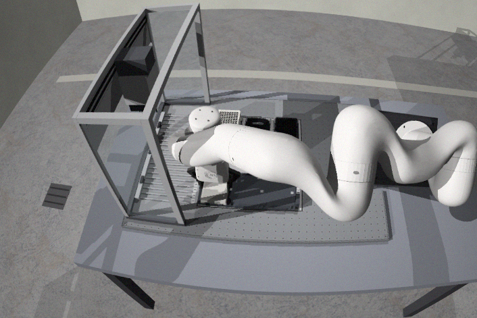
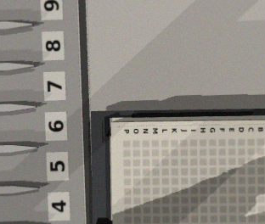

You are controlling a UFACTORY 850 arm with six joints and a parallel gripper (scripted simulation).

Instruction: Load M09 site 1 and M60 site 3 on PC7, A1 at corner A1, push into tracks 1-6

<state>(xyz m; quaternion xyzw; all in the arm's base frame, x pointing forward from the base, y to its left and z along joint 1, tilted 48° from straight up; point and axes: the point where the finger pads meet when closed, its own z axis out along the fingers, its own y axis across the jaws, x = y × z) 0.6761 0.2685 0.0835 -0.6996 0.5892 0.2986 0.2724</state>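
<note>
M60 (image 2: 195, 170), a white 384-well plate with rows lettered A to P, is held in my gripper, being lowered onto the dark carrier PC7 (image 2: 98, 170) at its end next to the rails. It is not yet seated inside the carrier's rim. Its A1 corner is at the upper right in the wrist view. In the top view my gripper (image 1: 211, 181) hangs straight over this plate (image 1: 209, 193), closed on it. The fingertips do not show in the wrist view. The rest of PC7 (image 1: 261, 191) is dark and partly hidden under my arm. I cannot see M09.
The apron strip with track numbers 4 to 9 (image 2: 57, 127) runs beside the carrier's end, and the rail grooves (image 2: 8, 106) lie beyond it. The glass instrument frame (image 1: 146, 114) stands over the rails. A white well plate (image 1: 229, 116) sits in one nest; two nests (image 1: 271, 125) look dark.
</note>
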